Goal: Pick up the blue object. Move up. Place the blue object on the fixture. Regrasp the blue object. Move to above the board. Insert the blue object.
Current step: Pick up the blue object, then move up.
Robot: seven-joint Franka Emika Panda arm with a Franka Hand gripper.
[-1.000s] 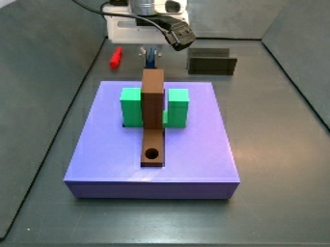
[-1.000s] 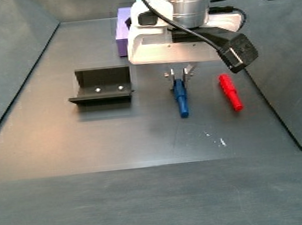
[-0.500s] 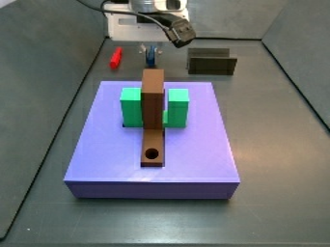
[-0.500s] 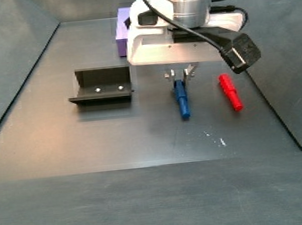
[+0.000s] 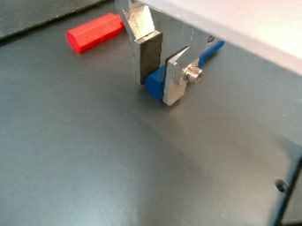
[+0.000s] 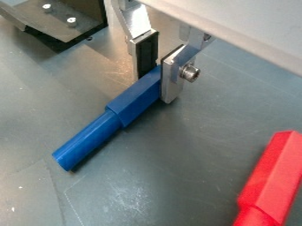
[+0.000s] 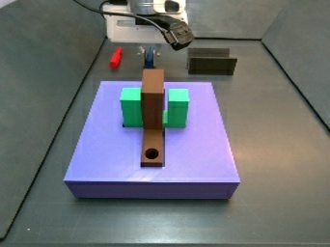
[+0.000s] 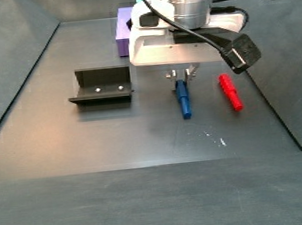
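The blue object (image 6: 101, 137) is a slim blue peg lying flat on the dark floor; it also shows in a side view (image 8: 182, 101). My gripper (image 6: 158, 84) is down at the floor at one end of the peg, and the fingers are closed on that end from both sides, as the wrist view (image 5: 162, 88) also shows. In the side views the gripper (image 8: 179, 79) stands between the fixture (image 8: 100, 86) and the red peg, beyond the far end of the board (image 7: 194, 145). The fixture (image 7: 213, 62) holds nothing.
A red peg (image 8: 228, 91) lies on the floor beside the blue one, a short way off, and shows in a wrist view (image 6: 269, 181). The board carries a long brown bar (image 7: 153, 121) with a round hole and two green blocks (image 7: 131, 106). Dark walls surround the floor.
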